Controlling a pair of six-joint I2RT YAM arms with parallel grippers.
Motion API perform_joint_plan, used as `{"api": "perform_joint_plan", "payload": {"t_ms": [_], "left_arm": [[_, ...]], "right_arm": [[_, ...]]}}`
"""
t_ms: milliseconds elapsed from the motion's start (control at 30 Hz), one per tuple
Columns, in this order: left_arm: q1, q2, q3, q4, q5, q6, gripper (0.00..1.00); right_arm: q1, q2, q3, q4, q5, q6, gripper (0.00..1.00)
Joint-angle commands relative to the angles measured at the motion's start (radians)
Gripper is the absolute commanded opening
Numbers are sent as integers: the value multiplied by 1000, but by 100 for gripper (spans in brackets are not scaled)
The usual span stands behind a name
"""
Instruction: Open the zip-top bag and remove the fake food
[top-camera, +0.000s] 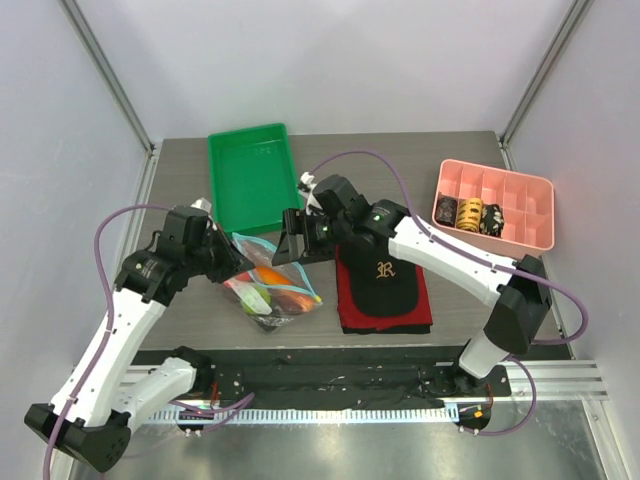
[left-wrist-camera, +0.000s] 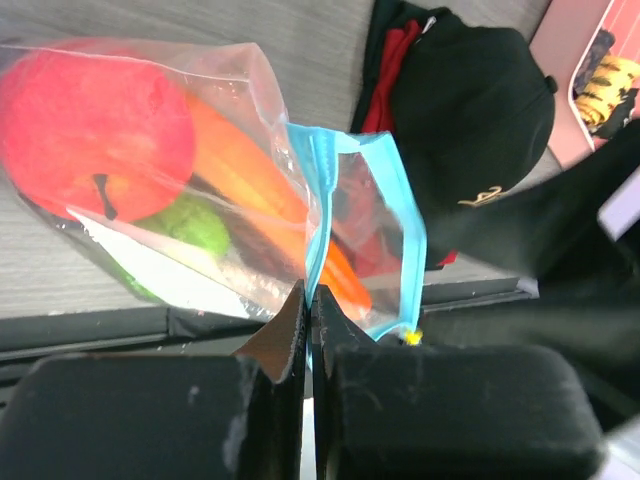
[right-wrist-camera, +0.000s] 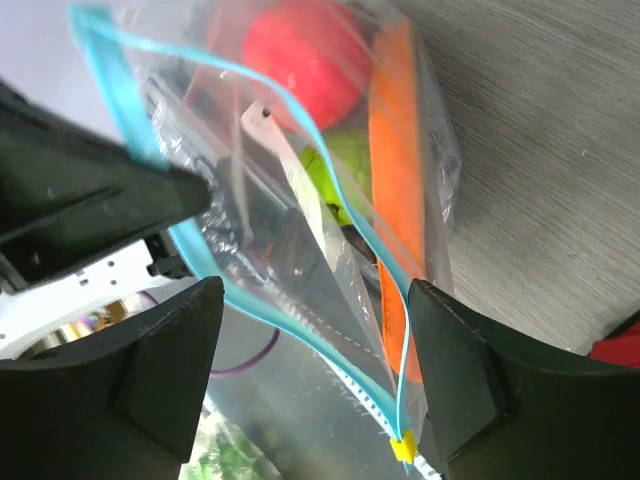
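The left hand (left-wrist-camera: 308, 300) is clenching 1 lip of the blue zip strip on the bag (top-camera: 272, 288). The bag is held up over the bench (top-camera: 180, 175) between the 2 arms, its mouth partly parted. The red apple (left-wrist-camera: 95, 120), carrot (left-wrist-camera: 240, 165) and green piece (left-wrist-camera: 190, 225) are sitting inside. The right hand (right-wrist-camera: 315, 370) is standing released, its fingers spread around the mouth. The black cap (top-camera: 382, 275) is lying just right of the bag.
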Motion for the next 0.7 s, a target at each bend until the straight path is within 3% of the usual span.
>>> {"api": "perform_joint_plan", "payload": {"t_ms": [0,33,67,167,267,333,467,567,667], "left_arm": [[4,-10,-8,96,9,-8,0],[4,-18,-10,102,3,-6,0],[4,-32,-11,110,1,-9,0],[4,-56,-22,151,-1,-20,0],[4,-67,-21,164,4,-17,0],[4,-61,-18,167,21,-12,0],[5,-73,-17,168,9,-12,0],[5,-79,-24,167,10,-9,0],[4,-86,-42,181,13,-20,0]], "right_arm": [[49,-53,79,-66,104,-98,78],[49,-43,79,-63,93,-98,71],[50,-29,96,-66,81,-95,45],[70,26,138,-95,61,-99,7],[115,51,186,-164,106,-170,11],[121,62,179,-163,78,-181,20],[130,126,220,-242,29,-230,24],[135,108,185,-247,66,-238,41],[136,125,157,-293,69,-242,45]]}}
